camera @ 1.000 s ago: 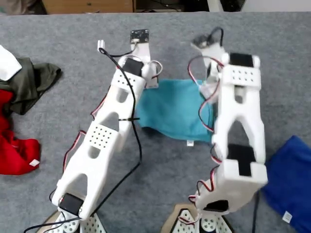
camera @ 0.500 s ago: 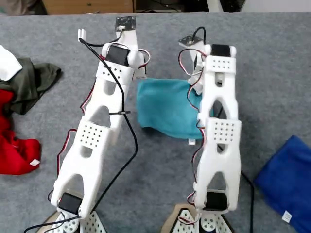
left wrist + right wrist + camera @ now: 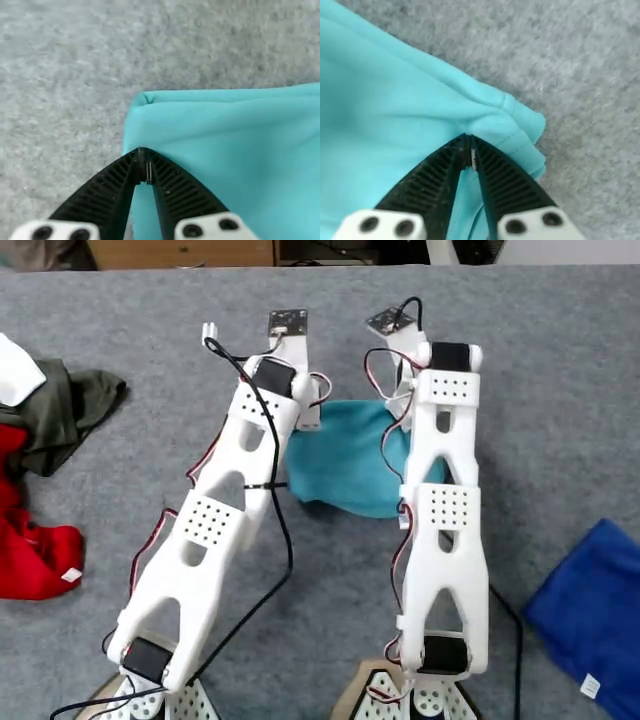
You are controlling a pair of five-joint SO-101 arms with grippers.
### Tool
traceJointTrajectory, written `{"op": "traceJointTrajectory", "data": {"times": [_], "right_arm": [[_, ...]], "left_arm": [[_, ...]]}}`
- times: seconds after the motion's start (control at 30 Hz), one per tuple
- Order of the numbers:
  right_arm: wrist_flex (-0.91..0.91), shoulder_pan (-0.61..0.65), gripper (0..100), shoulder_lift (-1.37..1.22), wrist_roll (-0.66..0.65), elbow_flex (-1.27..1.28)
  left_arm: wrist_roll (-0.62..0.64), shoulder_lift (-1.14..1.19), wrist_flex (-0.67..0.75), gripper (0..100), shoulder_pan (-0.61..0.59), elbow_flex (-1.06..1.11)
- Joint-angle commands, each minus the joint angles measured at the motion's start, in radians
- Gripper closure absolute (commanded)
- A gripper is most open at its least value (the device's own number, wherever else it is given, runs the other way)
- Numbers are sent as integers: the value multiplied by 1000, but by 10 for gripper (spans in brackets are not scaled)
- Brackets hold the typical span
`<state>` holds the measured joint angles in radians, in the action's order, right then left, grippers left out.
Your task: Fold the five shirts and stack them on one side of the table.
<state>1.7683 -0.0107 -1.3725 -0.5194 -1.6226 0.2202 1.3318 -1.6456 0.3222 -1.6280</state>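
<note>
High view: the teal cotton shirt (image 3: 345, 460) lies just toward twelve o'clock of centre on the grey felt-covered table (image 3: 560, 360), between both white arms. It looks narrower than a second ago, the right arm having swung in from three o'clock.

Left wrist view: the left gripper (image 3: 145, 167) is shut, empty, over the shirt near a folded corner.

Right wrist view: the right gripper (image 3: 469, 150) is shut, empty, by the hemmed corner (a fold underway, I judge; stacking not yet).

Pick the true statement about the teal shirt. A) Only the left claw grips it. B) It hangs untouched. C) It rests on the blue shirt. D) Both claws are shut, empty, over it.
D: the left claw and right claw are each shut, empty, over the teal shirt.
</note>
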Motion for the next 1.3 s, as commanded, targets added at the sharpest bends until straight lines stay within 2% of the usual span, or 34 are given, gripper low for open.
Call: {"op": "traceJointTrajectory", "data": {"times": [0.0, 0.13, 0.3, 0.37, 0.63, 0.83, 1.07, 1.27], "right_arm": [[20, 8, 994, 173, 11, 18], [20, 5, 994, 332, 14, 186], [20, 15, 994, 604, 25, 526], [11, 28, 994, 714, 74, 668], [-180, 61, 994, 1015, 106, 1241], [-388, -10, 994, 1145, 110, 1647], [-552, -111, 994, 1175, 72, 1882], [-588, -134, 994, 1181, 44, 1897]], "left_arm": [[8, -27, 15, 977, -32, -49], [5, -48, 12, 972, -54, -46], [3, -113, -49, 906, -55, -46], [2, -130, -44, 918, -46, -46], [8, -44, 169, 975, -32, -44], [8, 10, 189, 982, -34, -44], [2, 54, 195, 982, -37, -44], [3, 56, 249, 982, -37, -2]]}}
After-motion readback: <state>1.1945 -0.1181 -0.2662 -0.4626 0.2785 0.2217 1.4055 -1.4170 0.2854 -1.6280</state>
